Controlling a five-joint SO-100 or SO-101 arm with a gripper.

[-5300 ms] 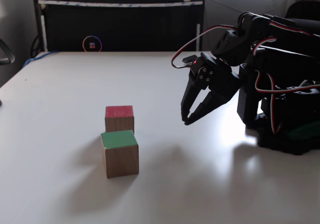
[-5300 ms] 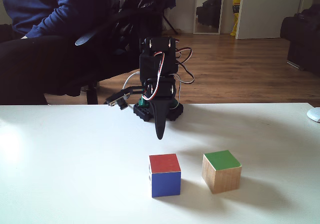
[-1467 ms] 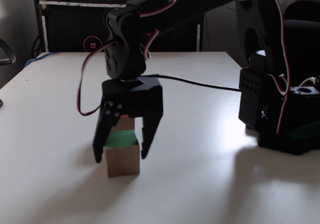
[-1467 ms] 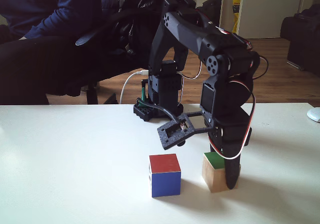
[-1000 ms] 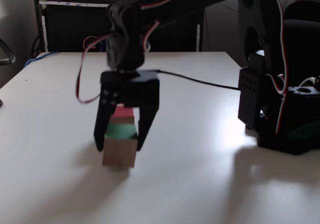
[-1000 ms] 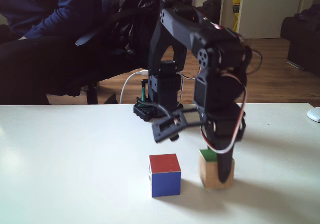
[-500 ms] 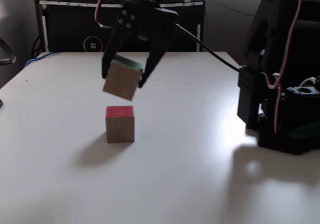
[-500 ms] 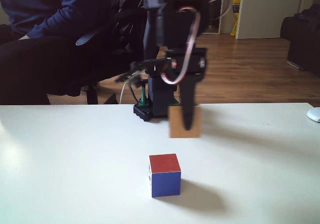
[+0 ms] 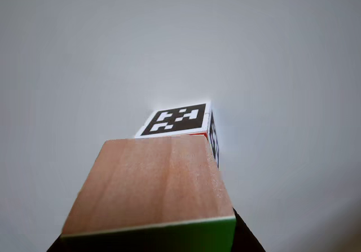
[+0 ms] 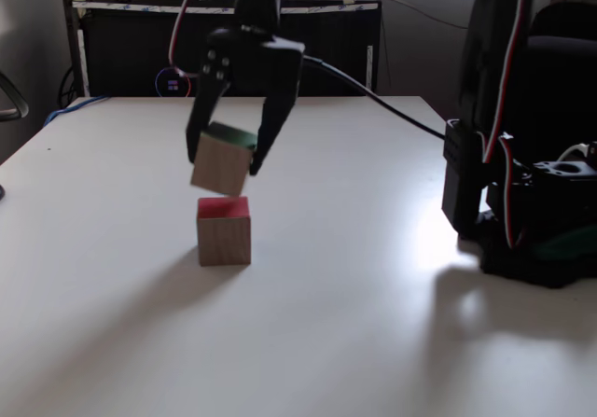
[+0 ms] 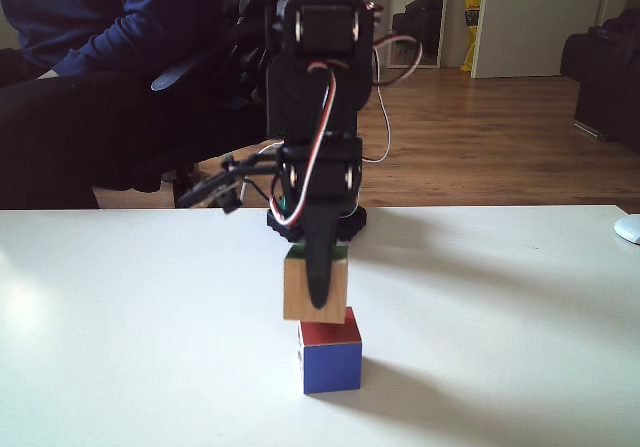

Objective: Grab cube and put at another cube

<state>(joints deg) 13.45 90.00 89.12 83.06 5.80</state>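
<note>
The cube [image 10: 220, 171], light wood with a green face, hangs tilted in the air with my gripper [image 10: 224, 163] shut on its sides. Directly below it stands another cube [image 10: 224, 234] with a red top; in a fixed view its front is blue [image 11: 330, 359]. There the wooden cube [image 11: 298, 289] sits just over the red top, shifted slightly left, with one black finger [image 11: 317, 272] across its front. Whether the two cubes touch is unclear. The other view looks along the wooden cube [image 9: 152, 184] to another cube's black-and-white marker face [image 9: 176, 119] beyond it.
The arm's black base [image 10: 522, 221] stands at the table's right in a fixed view. A dark cabinet [image 10: 224, 44] lines the far edge. A seated person [image 11: 90, 77] is behind the table, and a white object [image 11: 630, 229] lies at its right edge.
The gripper lifted the wooden cube off the table beside the red-topped cube. In the last half second it carried the cube down and sideways to just over the red top.
</note>
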